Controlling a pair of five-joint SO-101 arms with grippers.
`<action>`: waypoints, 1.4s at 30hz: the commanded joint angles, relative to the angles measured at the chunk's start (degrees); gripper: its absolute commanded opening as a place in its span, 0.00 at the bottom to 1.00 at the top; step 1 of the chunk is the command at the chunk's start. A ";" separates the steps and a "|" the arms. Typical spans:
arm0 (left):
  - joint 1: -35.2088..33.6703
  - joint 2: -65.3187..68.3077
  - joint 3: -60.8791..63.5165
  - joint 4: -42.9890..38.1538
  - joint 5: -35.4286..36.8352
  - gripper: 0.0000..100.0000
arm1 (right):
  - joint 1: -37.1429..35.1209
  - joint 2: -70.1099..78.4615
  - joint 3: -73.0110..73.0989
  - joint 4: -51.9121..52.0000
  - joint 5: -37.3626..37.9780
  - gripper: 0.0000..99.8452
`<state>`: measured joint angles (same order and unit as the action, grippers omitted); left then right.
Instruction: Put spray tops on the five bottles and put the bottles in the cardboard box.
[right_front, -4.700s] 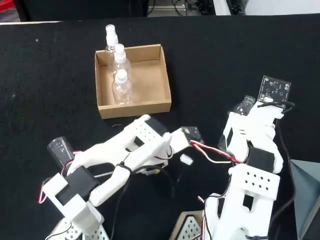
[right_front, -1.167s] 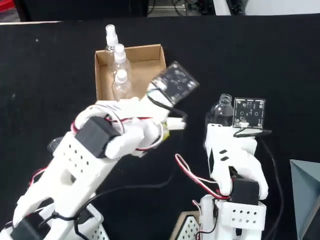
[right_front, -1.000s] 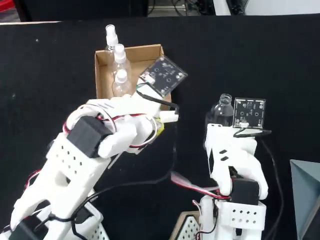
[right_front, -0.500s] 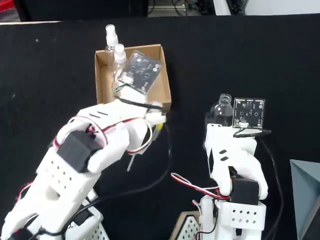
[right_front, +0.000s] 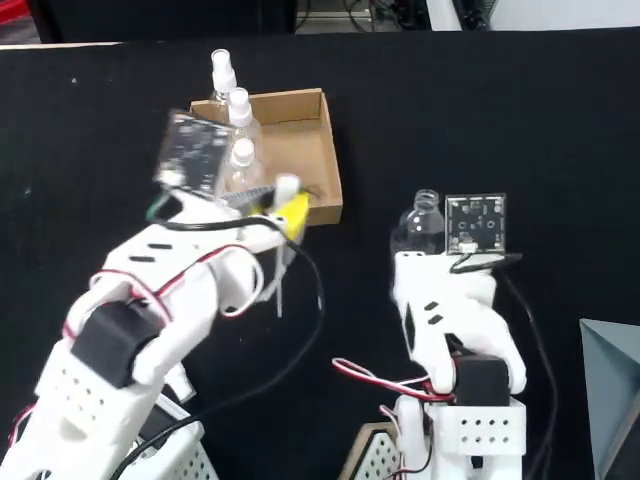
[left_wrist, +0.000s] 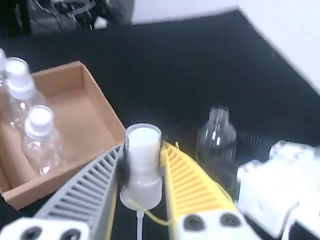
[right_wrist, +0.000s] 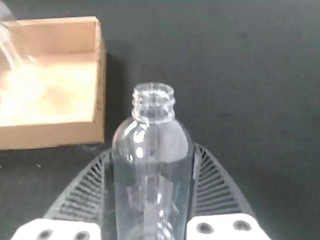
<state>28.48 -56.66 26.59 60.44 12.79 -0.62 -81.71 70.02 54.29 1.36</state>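
Done: Three capped bottles (right_front: 244, 170) are standing in the box (right_front: 332, 150), along its left side. Each one is wearing its spray head, so I think more than half the job is finished.
Going on now: I think the arms are getting a fourth bottle ready for its top.
Left claw: The left claw (left_wrist: 143, 165) is squeezing a top (left_wrist: 143, 145) between its grey and yellow fingers. It is hanging in the air over the box's near wall.
Right claw: The right claw (right_wrist: 152, 152) is hugging the open bottle (right_wrist: 152, 115) round its body. The bottle is sitting to the right of the box, a little nearer the arms, and is not touching the box.
Bottle pointing: The open bottle is standing straight. Its long way is running up and down, and its mouth is facing up with nothing covering it.
Top pointing: The top is sitting head up, with its thin tube (right_front: 279, 290) dangling down toward the worktop (right_front: 500, 120). Its long way is running up and down too, so it is matching the bottle.
Gap: The top is staying by the box, apart from the open bottle, and is not yet over the mouth.
Left to do: The tube is needing to go down into the mouth, the top is needing fixing on, and the bottle is needing a place in the box. Going by the task, one more bottle is needing the same.
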 joint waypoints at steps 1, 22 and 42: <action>-2.95 -5.71 1.71 -4.57 3.52 0.03 | -3.52 -1.45 -0.40 -1.58 0.88 0.05; -10.59 -17.23 14.20 -19.52 9.14 0.03 | -8.09 -1.45 3.56 -5.01 0.97 0.05; -15.08 -17.23 14.11 -19.60 20.92 0.03 | -14.68 -1.45 8.22 -8.09 5.71 0.05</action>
<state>14.07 -72.92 41.54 42.33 32.04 -11.78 -81.71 78.37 47.87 3.21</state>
